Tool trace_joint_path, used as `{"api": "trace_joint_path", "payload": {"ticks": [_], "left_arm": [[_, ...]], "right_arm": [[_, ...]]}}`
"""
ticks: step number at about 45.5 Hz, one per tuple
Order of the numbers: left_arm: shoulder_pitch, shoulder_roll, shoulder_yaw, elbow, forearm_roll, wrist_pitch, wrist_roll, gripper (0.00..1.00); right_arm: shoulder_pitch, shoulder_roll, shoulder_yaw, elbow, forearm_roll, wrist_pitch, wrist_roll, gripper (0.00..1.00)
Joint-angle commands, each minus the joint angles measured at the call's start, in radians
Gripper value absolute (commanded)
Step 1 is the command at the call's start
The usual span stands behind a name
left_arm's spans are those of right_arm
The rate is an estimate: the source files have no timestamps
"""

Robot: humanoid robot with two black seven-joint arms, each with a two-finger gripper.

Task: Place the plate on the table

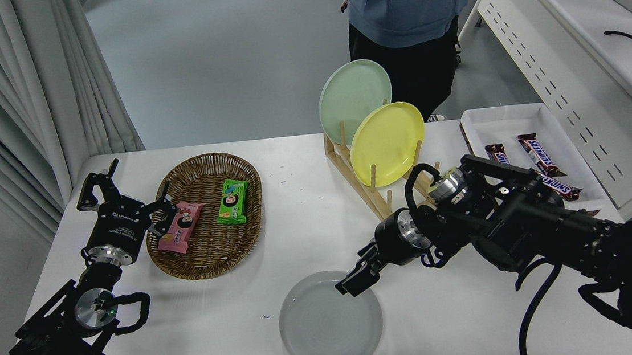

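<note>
The light grey-white plate [329,325] lies flat on the white table [308,224] near its front edge. My right gripper [353,281] hovers over the plate's far right rim with its fingers slightly apart, holding nothing. The right arm reaches in from the lower right. My left arm is parked at the lower left, its gripper [129,189] open and empty beside the wicker basket [212,261].
The basket holds a pink snack pack [181,227] and a green one [233,201]. A wooden rack [378,206] holds a mint-green plate [350,94] and a yellow plate [387,142]. A white tray [508,120] holds candy bars. A person [405,15] stands at the far side.
</note>
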Motion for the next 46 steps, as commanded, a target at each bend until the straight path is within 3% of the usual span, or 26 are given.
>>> {"api": "trace_joint_path", "payload": {"ticks": [1,8,16,21,39,46], "left_arm": [[0.0,0.0,0.001,0.001,0.0,0.0,0.0,1.0],[0.0,0.0,0.001,0.001,0.0,0.0,0.0,1.0],[0.0,0.0,0.0,0.001,0.0,0.0,0.0,1.0],[0.0,0.0,0.0,0.001,0.0,0.0,0.0,1.0],[0.0,0.0,0.0,0.001,0.0,0.0,0.0,1.0],[0.0,0.0,0.0,-0.001,0.0,0.0,0.0,1.0]], "right_arm": [[0.049,-0.058,0.062,0.098,-0.37,0.182,0.004,0.99],[0.051,-0.065,0.179,0.109,-0.639,0.294,0.004,0.99],[0.044,-0.099,0.201,0.161,-0.847,0.611,0.009,0.99],[0.043,-0.101,0.234,0.164,-0.895,0.71,0.024,0.99],[0.032,-0.154,0.442,0.187,-1.007,0.745,0.515,0.99],[0.031,-0.217,0.474,0.187,-1.009,0.784,0.612,0.99]]}}
